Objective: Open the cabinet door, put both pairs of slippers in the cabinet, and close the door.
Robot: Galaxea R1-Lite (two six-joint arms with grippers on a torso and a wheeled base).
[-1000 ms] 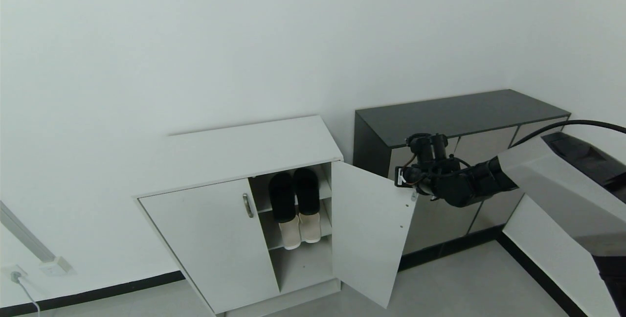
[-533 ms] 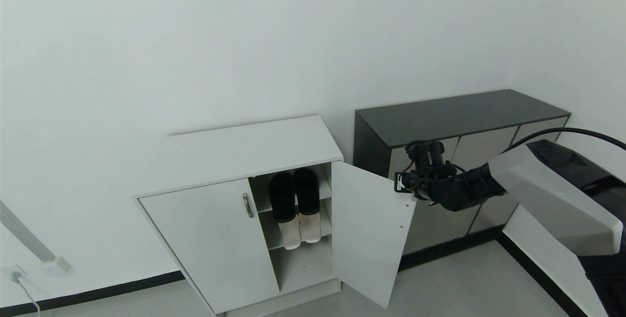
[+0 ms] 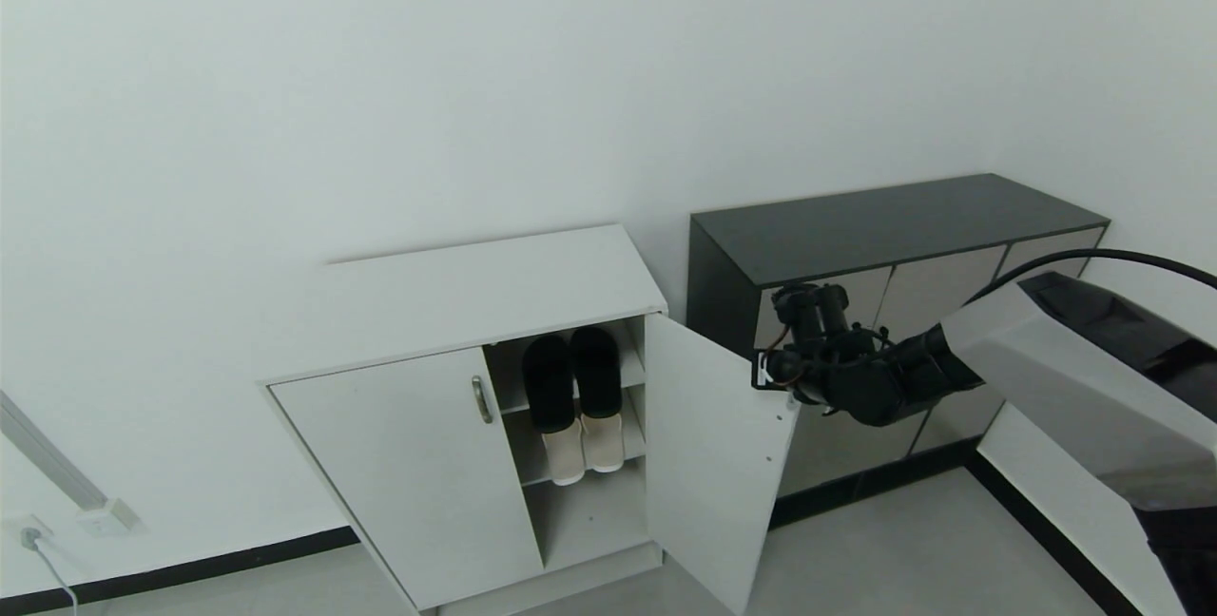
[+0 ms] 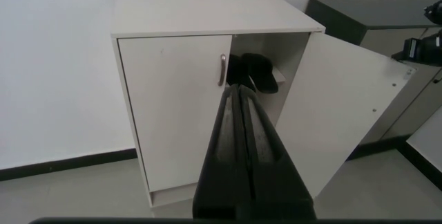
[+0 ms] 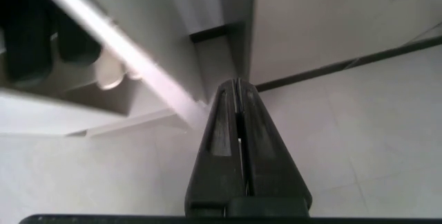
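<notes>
Right now the right tool (image 3: 763, 372) is sitting with its fingers pressed together, gripping nothing. Its tip is resting up against the top free corner of the open cabinet door (image 3: 718, 473). That arm is stretching in from the right, roughly level, with the wrist in front of the dark sideboard (image 3: 894, 226).

The door is hanging swung out on the right side of the white cabinet (image 3: 475, 283). The other door (image 3: 418, 473), with its metal handle (image 3: 482, 399), is sitting closed.

Inside, the black slippers (image 3: 569, 378) are lying on the upper shelf (image 3: 631, 367). The pale slippers (image 3: 585, 450) are sitting directly below on the middle shelf (image 3: 634, 443).

The left tool (image 4: 239, 106) is also holding its fingers together on nothing, hanging well back from the cabinet and pointing at its opening.
</notes>
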